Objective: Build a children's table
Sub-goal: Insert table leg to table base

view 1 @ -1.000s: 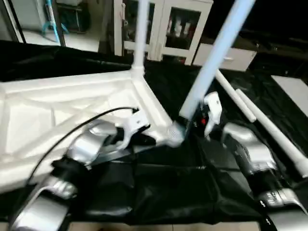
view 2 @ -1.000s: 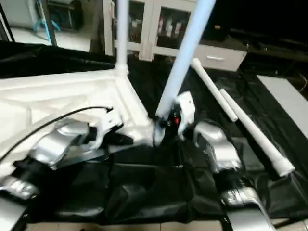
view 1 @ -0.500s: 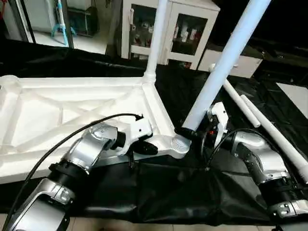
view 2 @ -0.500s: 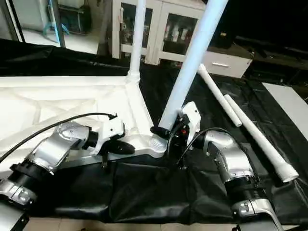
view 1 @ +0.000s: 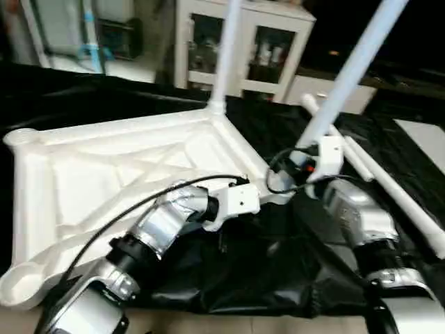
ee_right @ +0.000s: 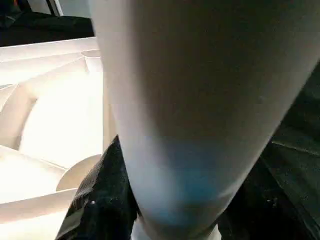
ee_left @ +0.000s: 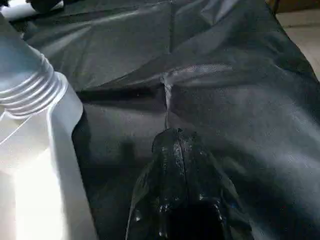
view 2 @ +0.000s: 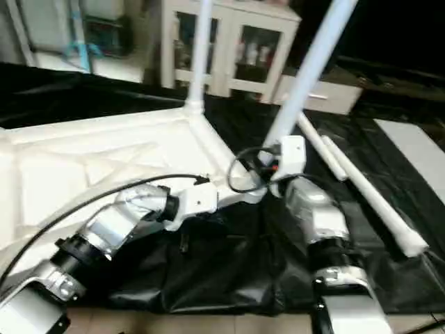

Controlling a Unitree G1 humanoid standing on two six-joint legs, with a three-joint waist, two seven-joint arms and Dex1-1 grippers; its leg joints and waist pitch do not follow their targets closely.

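**The robot's two arms: casing, joints and wiring**

Both forearms are rounded shells of brushed silver metal. The left forearm narrows toward a dark banded joint ring, beyond which a second silver segment with a ribbed collar runs to the picture's edge. A thin black cable arcs along this arm into a white, box-shaped wrist housing. The right forearm has the same silver shell and black ribbed joint rings; its white wrist housing carries a small red-orange mark and a looped black cable. The left gripper has glossy black moulded fingers with a centre seam.
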